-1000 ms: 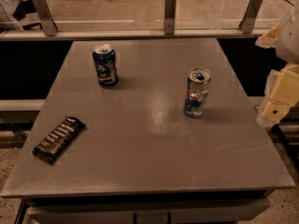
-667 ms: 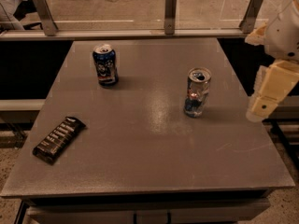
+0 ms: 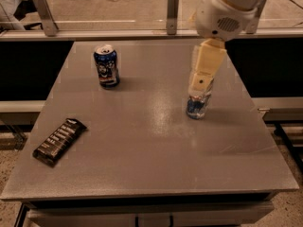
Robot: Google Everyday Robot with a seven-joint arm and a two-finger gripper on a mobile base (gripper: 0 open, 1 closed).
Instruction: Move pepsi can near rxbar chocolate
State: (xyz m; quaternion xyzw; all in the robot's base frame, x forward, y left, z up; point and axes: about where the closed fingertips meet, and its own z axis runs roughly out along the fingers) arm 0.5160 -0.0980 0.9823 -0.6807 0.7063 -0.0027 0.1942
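The pepsi can (image 3: 106, 66), short and dark blue with a silver top, stands upright at the back left of the grey table (image 3: 151, 169). The rxbar chocolate (image 3: 60, 141), a flat dark wrapper with white lettering, lies near the table's left front edge, well apart from the can. My gripper (image 3: 201, 82) hangs from the white arm over the right half of the table, far to the right of the pepsi can. It is just above a taller silver can and holds nothing that I can see.
A slim silver can with a blue base (image 3: 197, 107) stands right of centre, its top hidden behind my gripper. A railing with metal posts (image 3: 173, 6) runs along the table's far edge. Dark gaps flank the table on both sides.
My arm has swung in from the right edge toward the table's middle and now covers the top of the silver can. The cans and the bar have not moved.
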